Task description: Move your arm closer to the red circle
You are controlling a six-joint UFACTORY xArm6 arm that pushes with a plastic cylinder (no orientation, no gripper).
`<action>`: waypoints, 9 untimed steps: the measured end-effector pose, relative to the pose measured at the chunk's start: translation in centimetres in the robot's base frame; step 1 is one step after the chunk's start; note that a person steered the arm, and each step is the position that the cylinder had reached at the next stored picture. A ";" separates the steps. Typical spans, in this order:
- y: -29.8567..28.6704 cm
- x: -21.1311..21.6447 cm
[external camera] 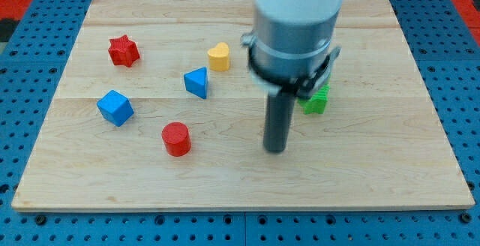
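The red circle (176, 139) is a short red cylinder on the wooden board, left of centre and toward the view's bottom. My tip (275, 150) rests on the board well to the right of it, at about the same height in the view, with bare wood between them. The rod rises into the grey arm body (296, 28), which fills the view's top centre.
A red star (123, 51) lies at the upper left, a blue cube (115, 107) at the left, a blue triangle (197, 82) and a yellow heart (218, 56) near the centre. A green block (316, 100) sits partly hidden behind the arm. The board (390, 156) lies on a blue pegboard.
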State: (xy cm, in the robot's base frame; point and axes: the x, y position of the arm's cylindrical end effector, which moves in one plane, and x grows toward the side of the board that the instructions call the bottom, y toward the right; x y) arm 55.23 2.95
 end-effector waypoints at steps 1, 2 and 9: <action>-0.7 2.0; -2.8 6.3; -18.5 3.4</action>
State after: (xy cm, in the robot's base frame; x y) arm 58.63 -15.60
